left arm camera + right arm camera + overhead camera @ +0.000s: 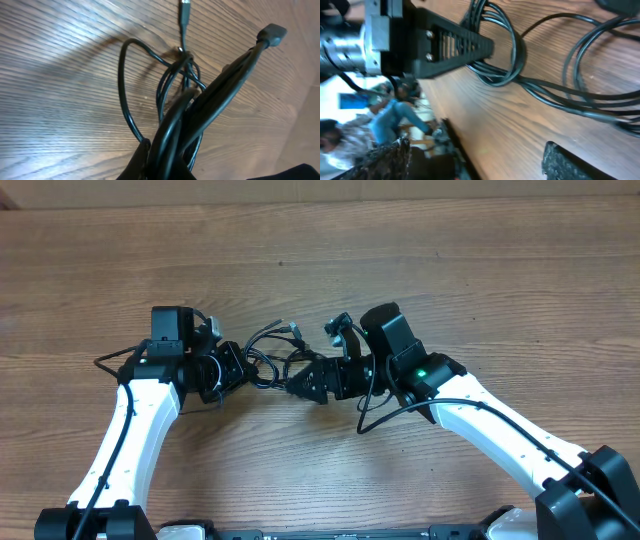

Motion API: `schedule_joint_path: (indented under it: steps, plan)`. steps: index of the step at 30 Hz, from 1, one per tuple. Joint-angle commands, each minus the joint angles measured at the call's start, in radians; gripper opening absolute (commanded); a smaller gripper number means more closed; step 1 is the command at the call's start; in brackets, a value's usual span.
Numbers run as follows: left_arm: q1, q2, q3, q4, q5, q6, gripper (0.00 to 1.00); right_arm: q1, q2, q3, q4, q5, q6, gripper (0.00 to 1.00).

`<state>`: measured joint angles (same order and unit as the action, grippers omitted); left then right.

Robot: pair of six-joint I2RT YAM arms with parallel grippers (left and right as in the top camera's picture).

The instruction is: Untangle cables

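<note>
Left claw (pixel 240 370) is clamped shut on the cables (pixel 182 64), a bunch of thin black strands that rises out of my grip. Right claw (pixel 298 385) faces it from just beside, jaws spread wide and holding nothing.

From overhead, the cables sit between my two claws near the middle of the wooden table (pixel 400 250), looped into a small tangle. Plain wood grain stretches wide beyond both claws to the far edge at the top of the view, and more wood lies on the near side between my two white arms. A small green light (pixel 422 372) glows on my right arm.

The left wrist view shows what overhead cannot. The strands cross in a knot above the wood, one loop bows out to the side, a grey plug (pixel 272 34) sticks up on a thicker strand, and a second small plug (pixel 185 10) lies near the top of the frame.

The right wrist view shows a slotted black finger (pixel 455 42) of my left claw, shut on several strands. My right claw's two fingers show at the bottom edge. That view also shows a table edge running diagonally, with a blurred room beyond it.
</note>
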<state>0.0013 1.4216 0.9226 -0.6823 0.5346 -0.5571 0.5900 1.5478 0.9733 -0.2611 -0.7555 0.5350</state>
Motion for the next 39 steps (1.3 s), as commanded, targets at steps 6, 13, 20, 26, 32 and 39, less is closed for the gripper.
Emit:
schedule_joint_path:
  steps: [6, 13, 20, 26, 32, 39]
  plan:
    - [-0.023, -0.001, 0.002, 0.037, 0.158, -0.105, 0.04, 0.000, 0.007, -0.001, 0.024, -0.039, 0.278, 0.82]
    - [-0.023, -0.001, 0.002, 0.101, 0.269, -0.105, 0.04, 0.000, 0.007, -0.001, 0.026, -0.023, 0.412, 0.75]
    - [-0.024, -0.001, 0.002, 0.101, 0.332, -0.105, 0.04, 0.000, 0.007, -0.001, 0.042, -0.001, 0.469, 0.65]
    - [-0.052, -0.001, 0.002, 0.102, 0.340, -0.101, 0.04, 0.000, 0.007, -0.001, 0.058, 0.030, 0.472, 0.63]
    - [-0.107, -0.001, 0.002, 0.115, 0.357, -0.101, 0.04, 0.000, 0.007, -0.001, 0.058, 0.060, 0.472, 0.55]
    - [-0.135, -0.001, 0.002, 0.114, 0.358, -0.101, 0.04, 0.000, 0.007, -0.001, 0.059, 0.103, 0.472, 0.44]
